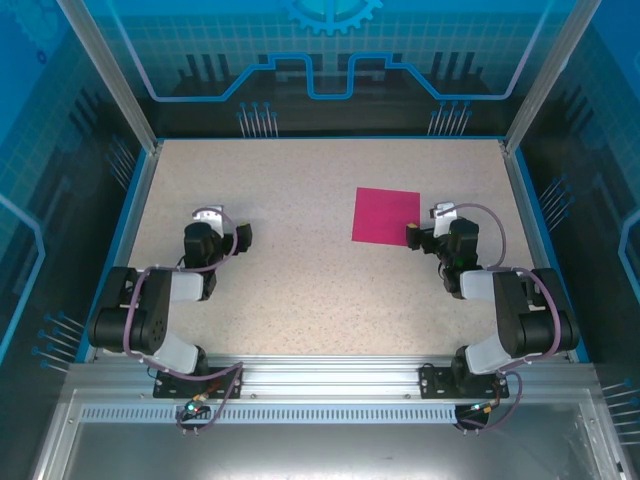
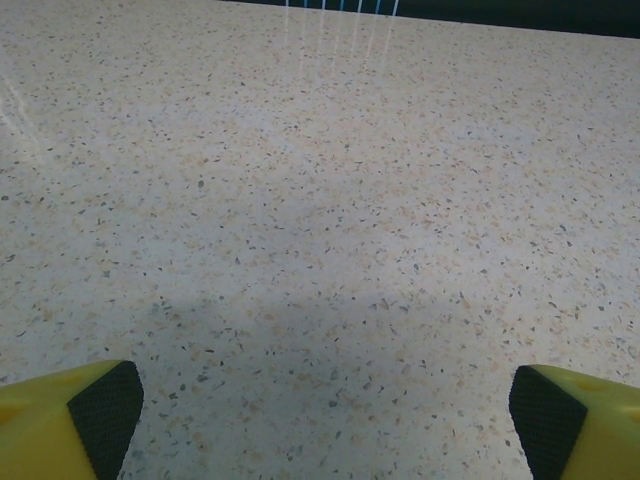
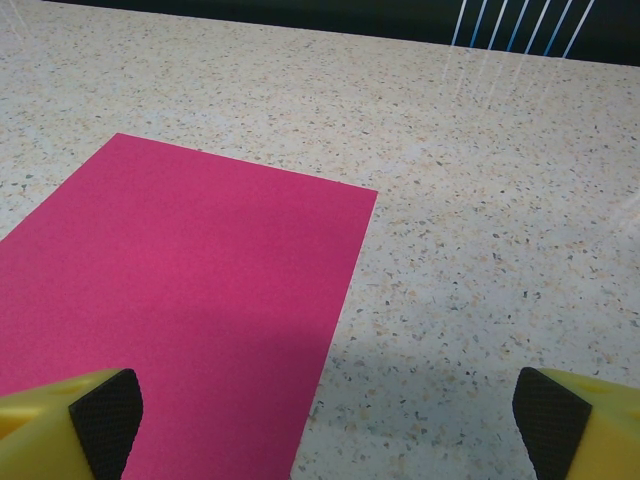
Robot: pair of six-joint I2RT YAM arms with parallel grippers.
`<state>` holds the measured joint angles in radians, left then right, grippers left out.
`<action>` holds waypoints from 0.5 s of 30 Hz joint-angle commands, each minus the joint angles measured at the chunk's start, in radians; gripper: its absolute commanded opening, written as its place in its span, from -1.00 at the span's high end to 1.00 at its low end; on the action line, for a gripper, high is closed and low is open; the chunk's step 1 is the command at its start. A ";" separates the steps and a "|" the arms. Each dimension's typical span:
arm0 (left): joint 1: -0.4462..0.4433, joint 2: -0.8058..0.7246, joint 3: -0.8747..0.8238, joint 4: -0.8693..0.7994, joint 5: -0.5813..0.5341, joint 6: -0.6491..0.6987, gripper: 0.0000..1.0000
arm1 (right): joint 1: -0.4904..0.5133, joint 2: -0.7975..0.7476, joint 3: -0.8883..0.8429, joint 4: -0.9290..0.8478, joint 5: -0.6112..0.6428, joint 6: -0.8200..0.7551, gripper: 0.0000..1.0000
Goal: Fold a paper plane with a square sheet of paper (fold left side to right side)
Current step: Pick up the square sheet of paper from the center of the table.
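Paper lies flat and unfolded on the table (image 1: 300, 290), right of centre: the sheet (image 1: 386, 215) is one plain pink square. In the right wrist view its near and left parts run off the frame, and a yellow finger covers a little more. From above, the right gripper (image 1: 413, 236) overlaps the sheet's near right corner; whether it touches the paper I cannot tell. Its jaws are spread wide and hold nothing, one pad (image 3: 105, 420) over the pink, the other over bare table. The left gripper (image 1: 243, 236) sits well apart on the left, jaws equally wide, nothing between them, its fingers cut off at the wrist view's bottom corners.
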<state>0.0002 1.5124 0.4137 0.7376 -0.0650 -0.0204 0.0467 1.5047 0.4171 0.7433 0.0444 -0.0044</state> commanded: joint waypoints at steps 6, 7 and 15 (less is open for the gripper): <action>-0.015 -0.291 0.233 -0.540 0.038 -0.143 -0.97 | -0.022 -0.184 0.220 -0.547 0.092 0.111 -0.99; -0.034 -0.308 0.269 -0.607 0.059 -0.167 -0.97 | -0.019 -0.209 0.244 -0.619 0.087 0.129 -0.99; -0.413 -0.148 0.526 -0.857 0.137 -0.315 -0.97 | -0.009 -0.130 0.488 -1.064 -0.035 0.283 -0.99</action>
<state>-0.3141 1.2751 0.8860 0.0399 0.0105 -0.2390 0.0429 1.2995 0.8394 -0.0540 0.0681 0.1963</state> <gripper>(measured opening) 0.986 0.994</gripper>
